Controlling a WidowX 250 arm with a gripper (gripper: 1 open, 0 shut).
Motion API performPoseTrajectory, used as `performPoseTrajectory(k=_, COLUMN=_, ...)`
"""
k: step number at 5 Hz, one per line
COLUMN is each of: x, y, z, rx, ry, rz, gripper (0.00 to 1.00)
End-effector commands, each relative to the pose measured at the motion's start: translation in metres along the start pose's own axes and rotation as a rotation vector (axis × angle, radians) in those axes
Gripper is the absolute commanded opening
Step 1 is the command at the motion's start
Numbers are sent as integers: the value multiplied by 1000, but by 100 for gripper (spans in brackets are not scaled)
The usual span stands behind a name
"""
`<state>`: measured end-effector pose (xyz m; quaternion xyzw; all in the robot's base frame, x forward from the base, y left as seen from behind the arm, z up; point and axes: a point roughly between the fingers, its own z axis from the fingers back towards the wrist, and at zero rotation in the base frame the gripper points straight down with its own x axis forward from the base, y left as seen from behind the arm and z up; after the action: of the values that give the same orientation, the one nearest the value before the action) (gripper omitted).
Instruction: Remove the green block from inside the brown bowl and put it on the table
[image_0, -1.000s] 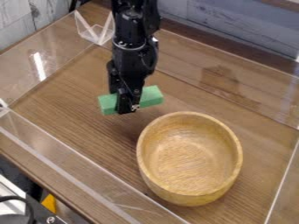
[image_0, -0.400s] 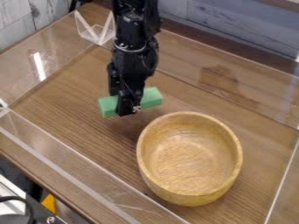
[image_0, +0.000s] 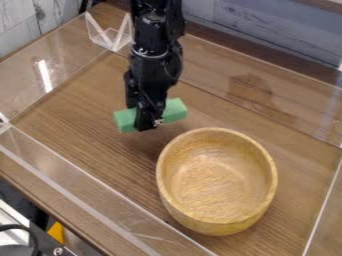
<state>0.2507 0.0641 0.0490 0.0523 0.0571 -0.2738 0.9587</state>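
The black gripper (image_0: 144, 118) reaches down from the top of the view with its jaws drawn in on the green block (image_0: 150, 115), whose two ends stick out on either side of the fingers; how narrow a gap remains between the fingertips is hidden by the block and the dark parts. The block is a plain, bright green bar with straight edges and a smooth, even face. It is outside the brown bowl (image_0: 217, 181), near the rim on the upper-left side as seen here; whether its underside touches the table (image_0: 80, 130) cannot be told. The bowl is round and light brown, wooden, with a thick rim and a smooth, pale inside, and nothing shows in it. The table is brown wood with fine grain running across it. Clear plastic walls stand along its edges, glossy where light catches them. The gripper itself is angular and jointed, with dark, hard surfaces.
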Motion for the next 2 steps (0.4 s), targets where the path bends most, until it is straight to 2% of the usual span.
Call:
performPoseTrajectory(k=1, x=4, y=10, z=10, rx=27, ry=-33, rz=25, gripper=0)
performPoseTrajectory(k=2, x=4, y=10, z=10, rx=21, ry=-30, rz=35, gripper=0)
